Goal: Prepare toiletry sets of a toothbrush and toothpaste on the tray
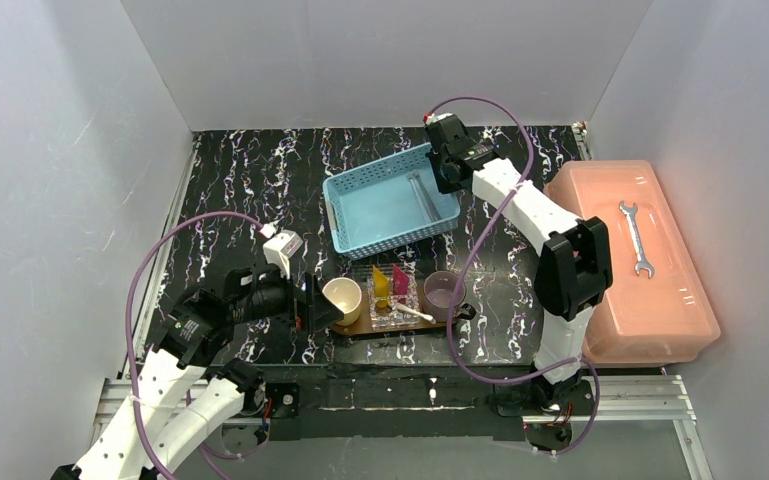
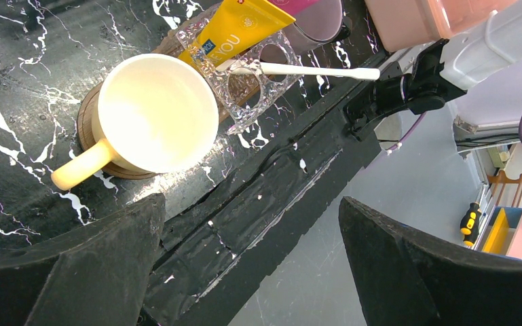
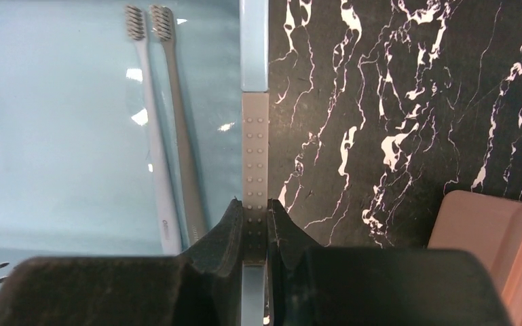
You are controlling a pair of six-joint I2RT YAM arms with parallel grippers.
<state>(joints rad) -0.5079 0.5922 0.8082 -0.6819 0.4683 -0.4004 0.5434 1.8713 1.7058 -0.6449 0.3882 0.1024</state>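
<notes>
Right gripper (image 3: 254, 216): we see it clamped on the basket (image 3: 254, 47) wall.
Left gripper (image 2: 250, 210): we see its jaws wide apart, near the mug (image 2: 156, 112).

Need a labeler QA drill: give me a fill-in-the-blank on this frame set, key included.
1. The right gripper is clamped on the wall of the blue ____.
2. Just inside that wall lie ____ toothbrushes.
3. The left gripper is ____, near the cream mug.
4. The wrench lies on top of the pink ____.
Missing words: basket; two; open; box.
</notes>
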